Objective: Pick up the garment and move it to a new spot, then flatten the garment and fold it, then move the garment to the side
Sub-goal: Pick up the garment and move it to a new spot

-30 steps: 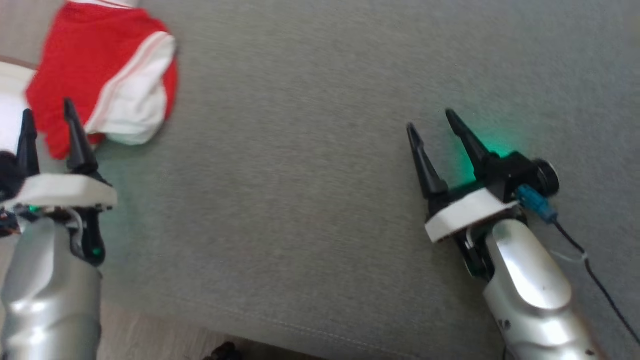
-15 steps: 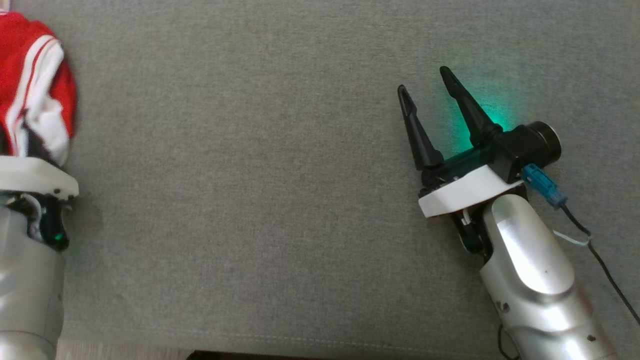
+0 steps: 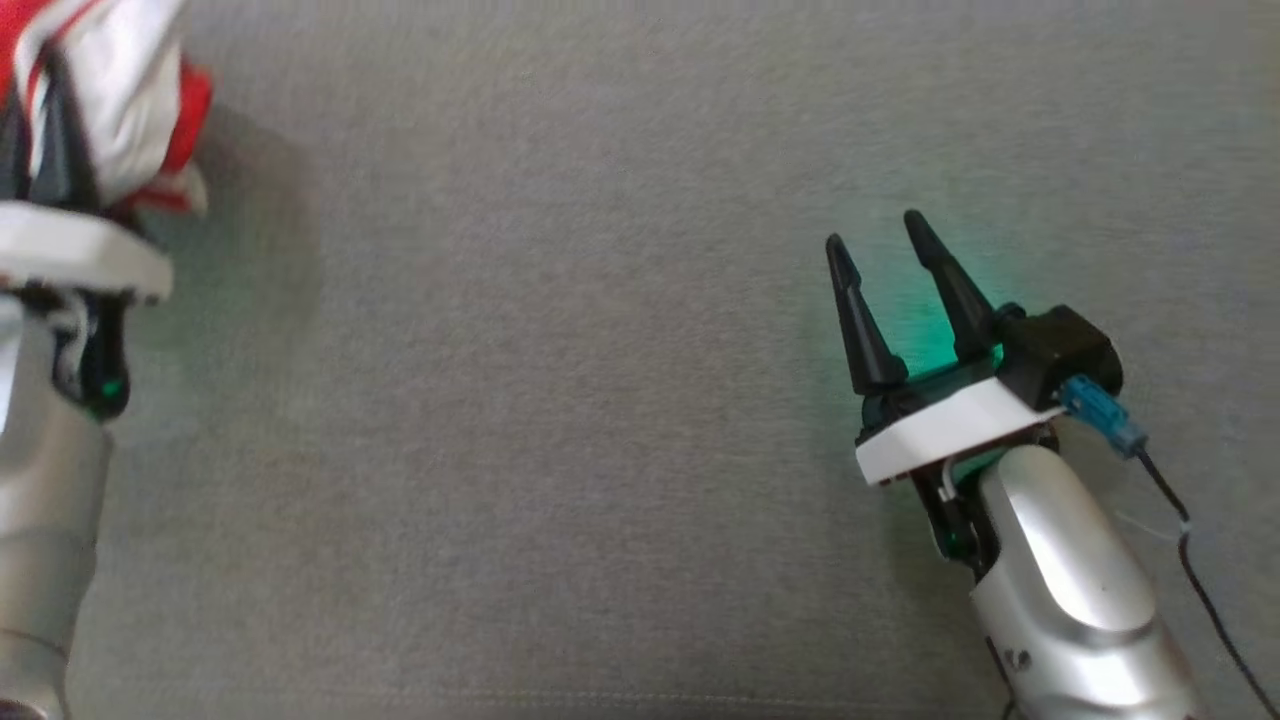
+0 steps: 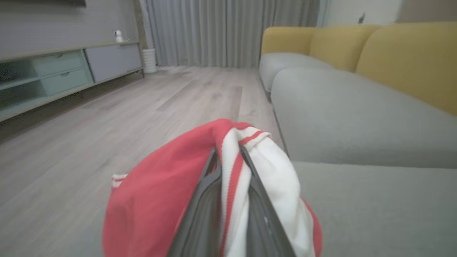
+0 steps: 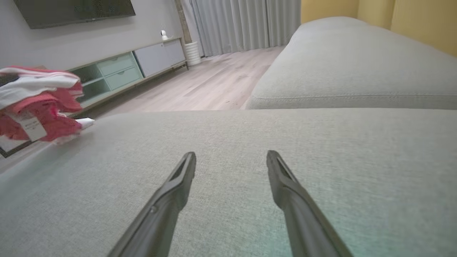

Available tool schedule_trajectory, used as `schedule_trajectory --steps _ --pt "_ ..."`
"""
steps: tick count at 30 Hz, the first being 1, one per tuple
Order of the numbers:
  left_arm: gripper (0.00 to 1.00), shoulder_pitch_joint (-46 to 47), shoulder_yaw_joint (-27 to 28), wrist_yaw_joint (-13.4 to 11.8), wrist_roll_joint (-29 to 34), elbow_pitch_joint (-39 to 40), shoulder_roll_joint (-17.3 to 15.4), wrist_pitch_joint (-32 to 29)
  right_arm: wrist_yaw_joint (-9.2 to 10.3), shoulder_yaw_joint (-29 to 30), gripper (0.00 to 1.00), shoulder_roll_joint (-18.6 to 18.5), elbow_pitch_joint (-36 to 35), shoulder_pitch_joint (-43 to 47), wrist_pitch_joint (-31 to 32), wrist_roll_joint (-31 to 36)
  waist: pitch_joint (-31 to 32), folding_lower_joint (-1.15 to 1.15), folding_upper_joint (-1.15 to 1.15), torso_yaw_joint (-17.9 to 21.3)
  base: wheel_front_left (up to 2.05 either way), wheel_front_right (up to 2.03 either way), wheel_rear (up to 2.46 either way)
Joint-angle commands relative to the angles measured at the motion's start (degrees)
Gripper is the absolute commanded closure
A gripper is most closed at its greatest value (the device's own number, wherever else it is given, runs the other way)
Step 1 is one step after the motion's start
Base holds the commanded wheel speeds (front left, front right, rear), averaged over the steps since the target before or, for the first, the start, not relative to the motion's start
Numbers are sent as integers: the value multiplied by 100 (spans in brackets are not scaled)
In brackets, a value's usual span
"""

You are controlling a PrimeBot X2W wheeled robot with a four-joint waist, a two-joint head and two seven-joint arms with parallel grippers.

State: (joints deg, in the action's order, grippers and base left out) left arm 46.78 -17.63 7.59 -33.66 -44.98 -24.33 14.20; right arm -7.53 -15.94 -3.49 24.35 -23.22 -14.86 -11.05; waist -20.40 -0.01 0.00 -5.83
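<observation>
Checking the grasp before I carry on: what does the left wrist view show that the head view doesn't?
Left wrist view: the left gripper with fingers closed on the garment at its white, red-striped fold; wooden floor and yellow backrests beyond. Head view: the right gripper, open, over the grey cushion. Both: the red-and-white garment in the left gripper.

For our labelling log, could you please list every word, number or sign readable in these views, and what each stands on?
No text can be read.
White tag on the garment, in the right wrist view: any print on it is too blurred to read.
No other lettering is legible.
</observation>
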Motion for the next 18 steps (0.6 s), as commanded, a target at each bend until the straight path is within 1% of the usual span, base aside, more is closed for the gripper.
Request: schedule_trajectory --steps 1,4,7,12,13,16,18 --pt "100 311 -30 -10 -9 404 -301 62 4 -117 0 59 -160 79 -14 -109 310 1 0 338 0 0 0" --pt "100 357 -392 -10 -85 871 -252 69 4 -160 0 60 -174 188 -14 -289 501 1 0 691 0 0 0" --pt "100 343 -741 -10 -178 1227 -109 71 4 -223 0 60 -204 287 -14 -453 621 1 0 1096 0 0 0" --pt "100 254 -1443 -10 -297 1597 360 68 4 -388 0 60 -246 381 -14 -635 703 1 0 1815 0 0 0" --pt "100 254 -1443 -10 -297 1597 360 68 4 -388 0 60 -246 381 -14 -635 703 1 0 1815 0 0 0" --pt "100 209 -1851 -10 -414 1642 673 70 4 -488 0 60 -269 394 -14 -708 677 1 0 2210 0 0 0" --pt "100 162 -2115 -10 -479 1616 892 72 4 -527 0 61 -281 408 -14 -753 659 1 0 2398 0 0 0"
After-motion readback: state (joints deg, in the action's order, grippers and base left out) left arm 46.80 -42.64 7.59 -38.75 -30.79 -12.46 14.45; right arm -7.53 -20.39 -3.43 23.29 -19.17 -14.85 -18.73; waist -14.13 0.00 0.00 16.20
